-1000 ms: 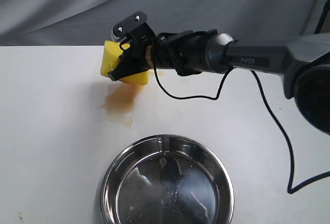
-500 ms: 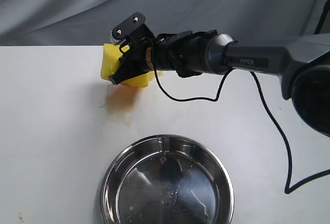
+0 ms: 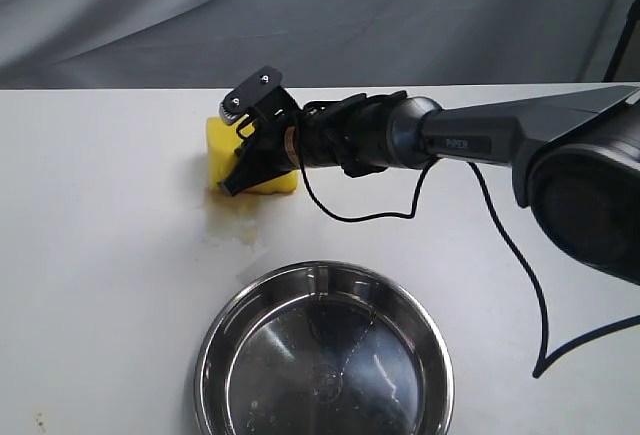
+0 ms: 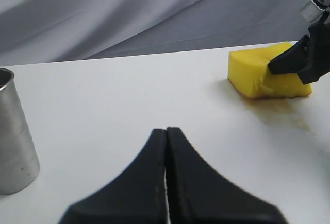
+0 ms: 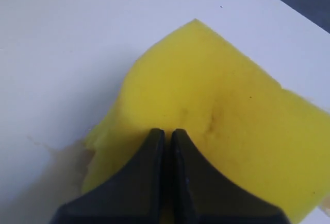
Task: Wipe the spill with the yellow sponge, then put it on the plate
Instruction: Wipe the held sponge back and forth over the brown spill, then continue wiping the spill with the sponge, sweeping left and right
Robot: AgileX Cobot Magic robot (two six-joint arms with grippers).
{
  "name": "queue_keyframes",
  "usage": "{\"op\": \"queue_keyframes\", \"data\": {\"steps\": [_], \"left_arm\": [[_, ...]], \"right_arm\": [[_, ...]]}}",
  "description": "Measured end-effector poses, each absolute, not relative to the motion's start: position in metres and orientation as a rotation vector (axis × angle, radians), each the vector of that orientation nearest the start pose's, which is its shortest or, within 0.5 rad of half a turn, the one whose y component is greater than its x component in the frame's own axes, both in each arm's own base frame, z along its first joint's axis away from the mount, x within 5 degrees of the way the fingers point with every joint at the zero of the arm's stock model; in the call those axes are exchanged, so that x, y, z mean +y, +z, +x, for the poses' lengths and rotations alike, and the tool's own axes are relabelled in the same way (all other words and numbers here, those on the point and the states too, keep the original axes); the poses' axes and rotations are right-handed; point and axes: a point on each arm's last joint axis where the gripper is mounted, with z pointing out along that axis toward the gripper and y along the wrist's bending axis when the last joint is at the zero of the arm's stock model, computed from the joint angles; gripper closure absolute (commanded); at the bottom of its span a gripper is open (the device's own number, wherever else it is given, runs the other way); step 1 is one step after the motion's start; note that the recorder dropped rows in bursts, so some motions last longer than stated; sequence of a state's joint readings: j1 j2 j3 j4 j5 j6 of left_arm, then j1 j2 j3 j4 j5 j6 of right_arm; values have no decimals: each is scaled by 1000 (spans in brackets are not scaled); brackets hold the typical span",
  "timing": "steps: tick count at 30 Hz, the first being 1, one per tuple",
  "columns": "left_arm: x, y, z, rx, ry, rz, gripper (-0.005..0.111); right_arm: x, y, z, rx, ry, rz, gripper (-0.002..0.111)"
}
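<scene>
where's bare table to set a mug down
Bare table lies left of the yellow sponge, the spill and the plate; another patch lies right of the plate, in front of the right arm. Crowded: the strip from sponge to plate, where the right fingers pinch the sponge.

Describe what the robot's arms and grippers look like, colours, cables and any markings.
The right arm is a dark grey tube with small white PIPER lettering and a black wrist. A thin black cable loops from it. A black bracket with two silver screws tops the right gripper, which is black and tapered, like the left gripper.
</scene>
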State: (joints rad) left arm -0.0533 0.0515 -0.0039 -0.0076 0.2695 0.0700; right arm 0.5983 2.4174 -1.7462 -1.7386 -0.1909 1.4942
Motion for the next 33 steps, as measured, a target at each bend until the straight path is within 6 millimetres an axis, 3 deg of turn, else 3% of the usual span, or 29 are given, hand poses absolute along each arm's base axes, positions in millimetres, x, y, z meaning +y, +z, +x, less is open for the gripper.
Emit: {"op": "queue_keyframes", "data": {"steps": [11, 20, 33], "left_arm": [[-3, 187, 58, 1798, 5, 106, 107], [-3, 187, 58, 1798, 5, 106, 107], [-3, 187, 58, 1798, 5, 106, 107]], "right_arm": [[318, 110, 422, 2033, 601, -940, 107], [325, 112, 411, 2021, 757, -1021, 107], [315, 143, 417, 1970, 781, -1003, 107]]}}
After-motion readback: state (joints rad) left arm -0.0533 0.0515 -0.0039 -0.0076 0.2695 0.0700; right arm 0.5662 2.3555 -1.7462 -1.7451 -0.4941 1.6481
